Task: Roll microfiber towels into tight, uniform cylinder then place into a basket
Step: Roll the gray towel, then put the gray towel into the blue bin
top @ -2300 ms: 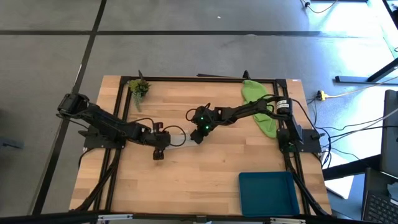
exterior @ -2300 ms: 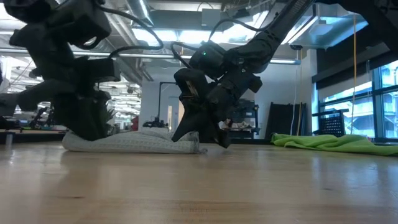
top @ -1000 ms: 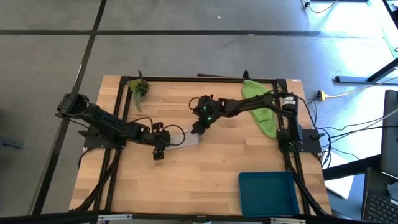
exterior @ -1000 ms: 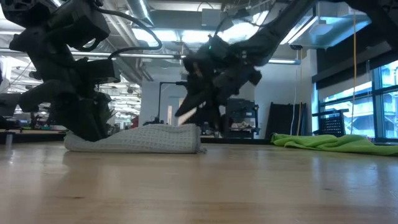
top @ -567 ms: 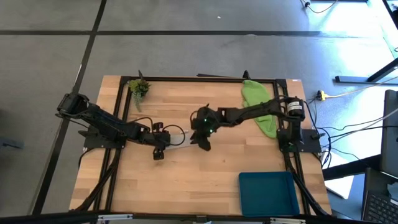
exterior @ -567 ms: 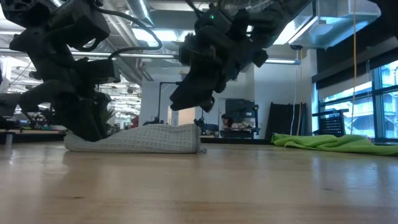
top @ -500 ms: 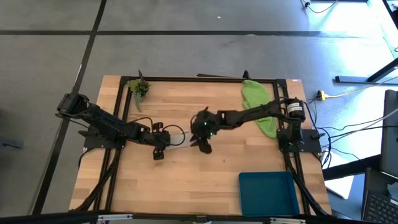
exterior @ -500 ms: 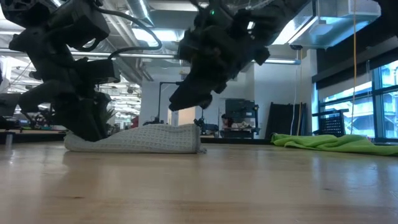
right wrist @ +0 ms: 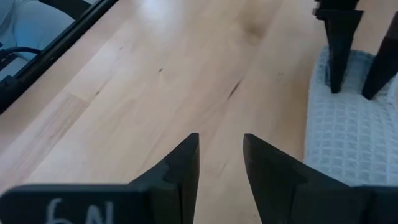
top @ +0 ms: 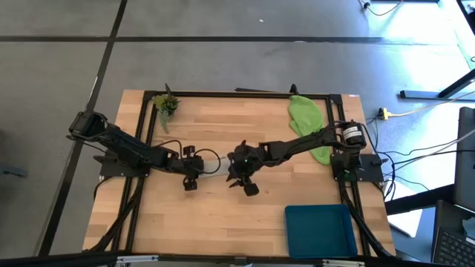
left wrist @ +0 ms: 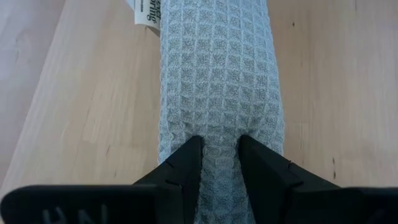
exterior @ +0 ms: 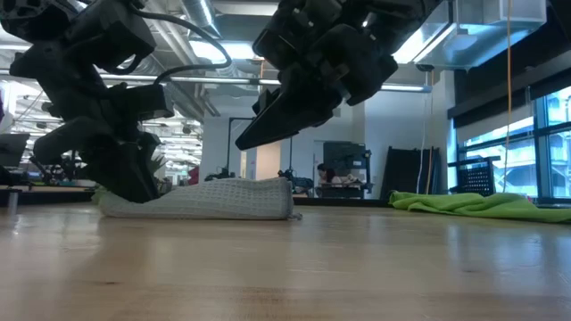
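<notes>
Clearly, your left gripper [left wrist: 219, 152] was pinching the near end of the rolled grey-white waffle towel [left wrist: 217, 81]; the left wrist view showed both dark fingers [left wrist: 186, 163] pressed into the cloth, and a white label [left wrist: 147, 11] at the far end of the roll. From above you could not see this grip, because the left gripper [top: 190, 172] and the right arm covered most of the towel [top: 213, 158], which lay near the middle of the wooden table [top: 223, 215].

The low view gave you what the high view did not: the towel [exterior: 201, 200] rested flat on the table as a low roll, and the right gripper [exterior: 259, 125] hung in the air above it, not touching it. The right wrist view showed its fingers [right wrist: 183, 165] spread slightly apart with nothing between them, over bare wood just beside the towel [right wrist: 345, 130].

The high view showed you the other things. The lime green towel [top: 310, 127] lay unrolled at the far right part of the table, partly under the right arm. The teal-blue basket [top: 318, 230] stood at the near right corner, well apart from both towels. A small leafy plant sprig [top: 165, 104] lay at the far left corner.
</notes>
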